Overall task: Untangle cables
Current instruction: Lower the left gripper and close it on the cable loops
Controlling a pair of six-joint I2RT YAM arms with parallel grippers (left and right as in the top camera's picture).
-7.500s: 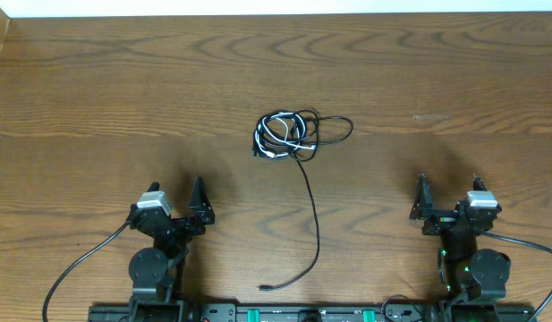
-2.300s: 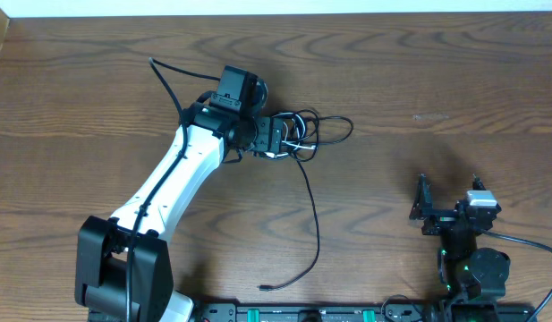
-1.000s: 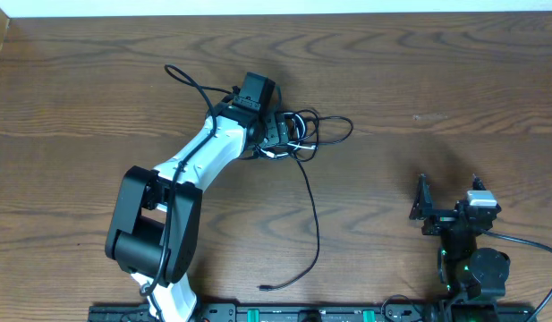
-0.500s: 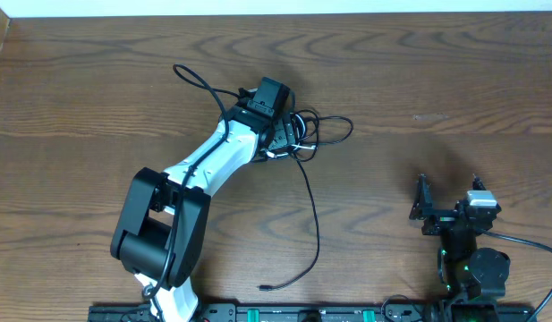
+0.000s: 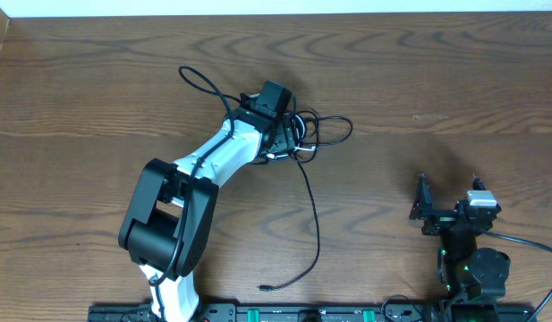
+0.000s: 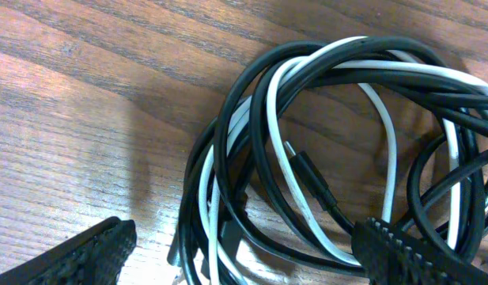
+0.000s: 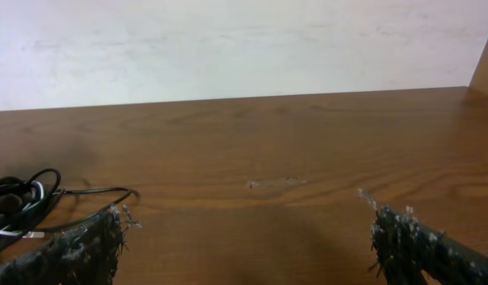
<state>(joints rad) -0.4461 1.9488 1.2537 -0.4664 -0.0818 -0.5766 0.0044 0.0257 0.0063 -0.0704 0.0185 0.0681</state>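
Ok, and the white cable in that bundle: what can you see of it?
The white cable is a thin, smooth, rubbery-looking cord, coiled in a few loose loops. It is woven through the black cables, passing over some strands and under others, so it is still tangled. The bundle lies flat on the wooden table. Its plugs cannot be made out clearly. The left gripper is open, with a finger on either side of just the left part of the bundle, and has not closed on it.

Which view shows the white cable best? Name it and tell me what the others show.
Left wrist: the white cable fills the frame, its loops running among the black cables. Overhead, the left arm hides most of it; right wrist shows only a distant sliver at the left edge.
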